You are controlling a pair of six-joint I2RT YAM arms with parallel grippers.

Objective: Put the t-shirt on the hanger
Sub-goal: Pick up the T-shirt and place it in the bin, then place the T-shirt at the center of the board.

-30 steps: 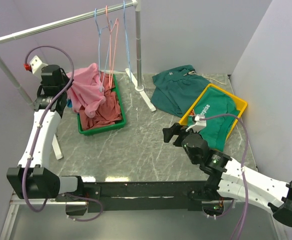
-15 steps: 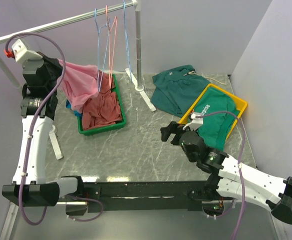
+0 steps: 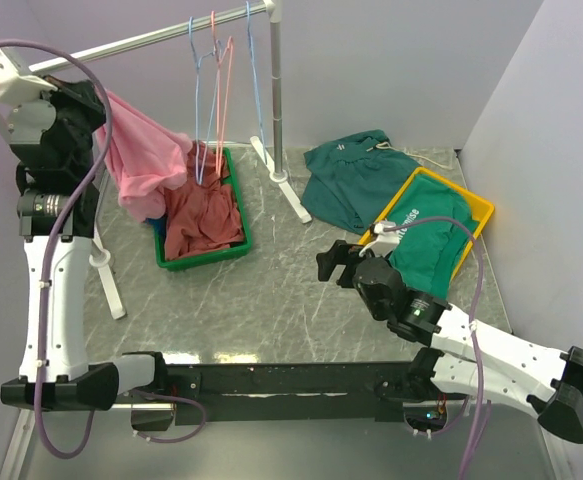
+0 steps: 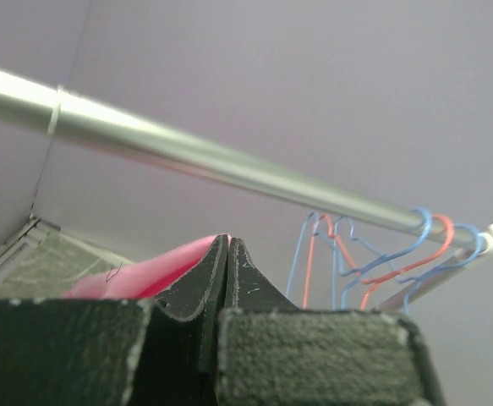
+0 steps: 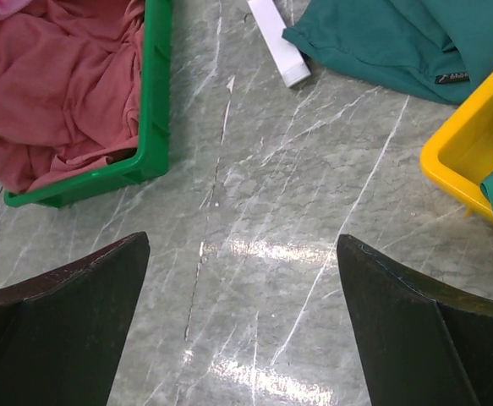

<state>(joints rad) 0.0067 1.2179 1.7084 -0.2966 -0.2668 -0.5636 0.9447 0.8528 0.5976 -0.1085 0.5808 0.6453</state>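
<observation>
Left gripper (image 4: 227,249) lifted higher, clamped on t-shirt (image 3: 143,150) draping beneath.

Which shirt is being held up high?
The bright pink t-shirt, pinched by the left gripper; the brick-red shirt lies in the green bin.

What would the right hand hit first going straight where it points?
Probably the bare tabletop, short of the green bin; the open right hand tilts down toward it, though depth is unclear.
</observation>
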